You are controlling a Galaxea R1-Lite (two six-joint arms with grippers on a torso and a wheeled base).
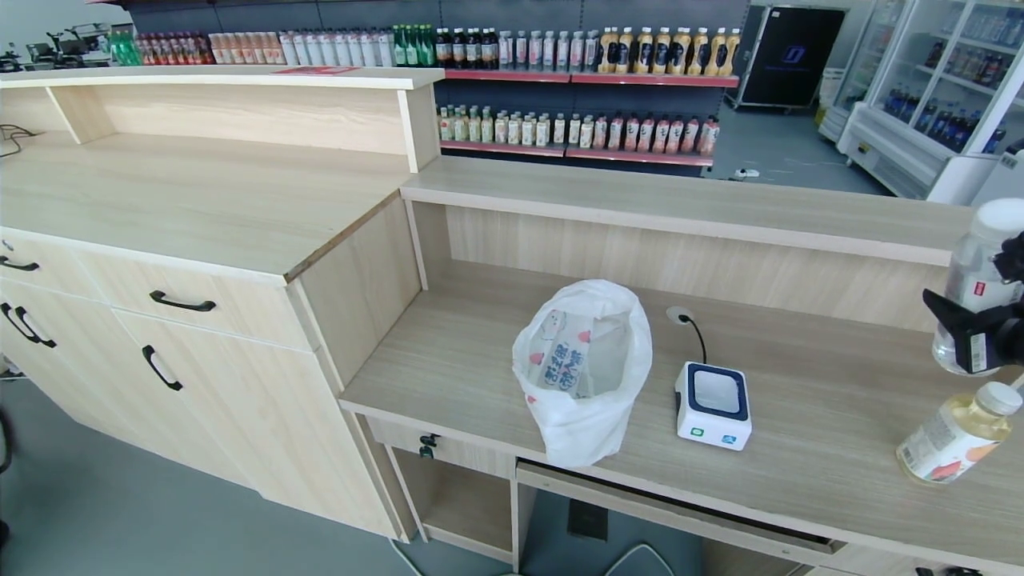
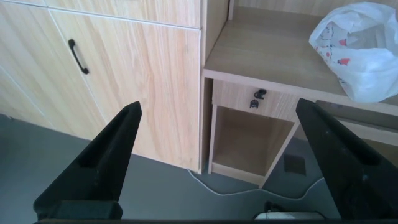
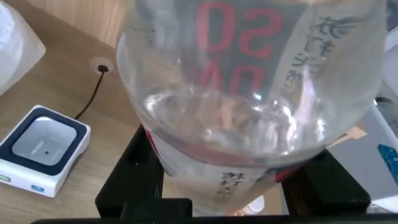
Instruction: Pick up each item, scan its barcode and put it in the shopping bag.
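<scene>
At the head view's right edge, the right gripper [image 1: 972, 340] pinches a clear water bottle [image 1: 978, 276] by its lower body. It holds the bottle above the counter [image 1: 800, 384], well apart from the scanner [image 1: 714, 404] and the white shopping bag [image 1: 584, 384]. A second bottle [image 1: 956, 438] sits on the counter below. From the left wrist, the left gripper [image 2: 217, 107] hangs spread and empty beside the counter. From the right wrist, the jaws clamp the water bottle's labelled waist. Seemingly filled, it is likely heavy, smooth and slightly squashy, so a firm mid-body hold suits it.
</scene>
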